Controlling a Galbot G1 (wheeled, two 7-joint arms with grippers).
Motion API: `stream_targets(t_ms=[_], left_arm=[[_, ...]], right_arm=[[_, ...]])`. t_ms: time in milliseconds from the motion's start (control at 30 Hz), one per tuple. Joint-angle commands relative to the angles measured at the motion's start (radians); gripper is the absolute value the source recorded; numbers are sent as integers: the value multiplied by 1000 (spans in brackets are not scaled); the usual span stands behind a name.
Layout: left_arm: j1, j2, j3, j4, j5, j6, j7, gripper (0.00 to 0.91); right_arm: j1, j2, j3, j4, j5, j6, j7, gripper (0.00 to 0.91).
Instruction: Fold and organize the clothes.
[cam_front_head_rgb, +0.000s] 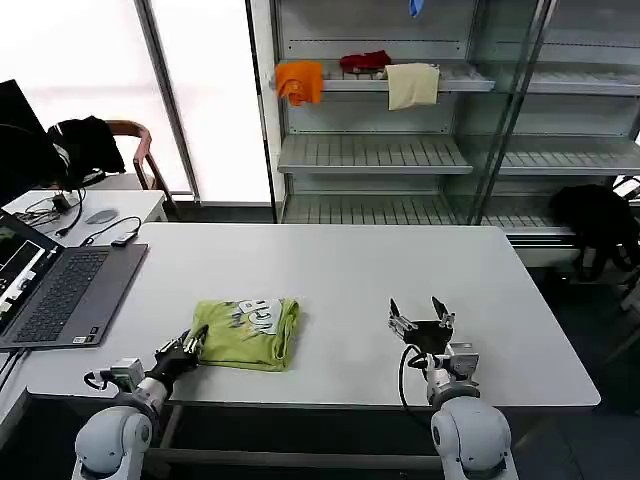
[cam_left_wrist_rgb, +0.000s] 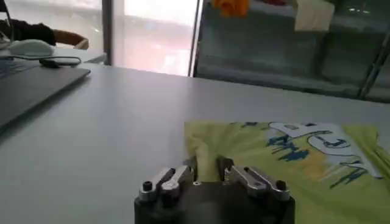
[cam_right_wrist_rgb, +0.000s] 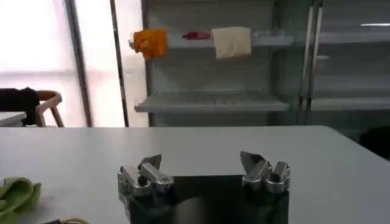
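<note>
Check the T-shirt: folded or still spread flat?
Folded. The T-shirt lies as a compact, layered rectangle on the table, print facing up, with the left gripper at its near left edge.

The only lettering stands on the lime yellow-green T-shirt (cam_front_head_rgb: 247, 333), which lies folded on the bench (cam_front_head_rgb: 340, 275) in the lower left-centre of the head view. Its print is white-grey with blue outlines; large block characters show near the fold, but they cannot be read there. In the left wrist view the same print (cam_left_wrist_rgb: 317, 146) runs across the cloth at the right of the frame: big pale letters edged in blue with smaller blue marks beside them, lying at a slant and partly creased, so no word can be made out. No other text, label, brand or number is legible.
</note>
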Motion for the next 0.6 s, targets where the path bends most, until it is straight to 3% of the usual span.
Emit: stream_targets(t_ms=[33, 200, 333, 600], left_arm=[[2, -1, 5, 3, -23, -1, -9, 0], [2, 1, 7, 0, -2, -54, -24, 0], [-6, 13, -30, -26, 120, -113, -6, 0], [-67, 146, -173, -51, 382, -181, 89, 0]], right_arm=[[1, 0, 1, 2, -1, -1, 3, 907], [2, -3, 5, 3, 0, -1, 5, 907], [4, -4, 8, 0, 1, -1, 5, 907], [11, -8, 10, -16, 8, 4, 2, 907]])
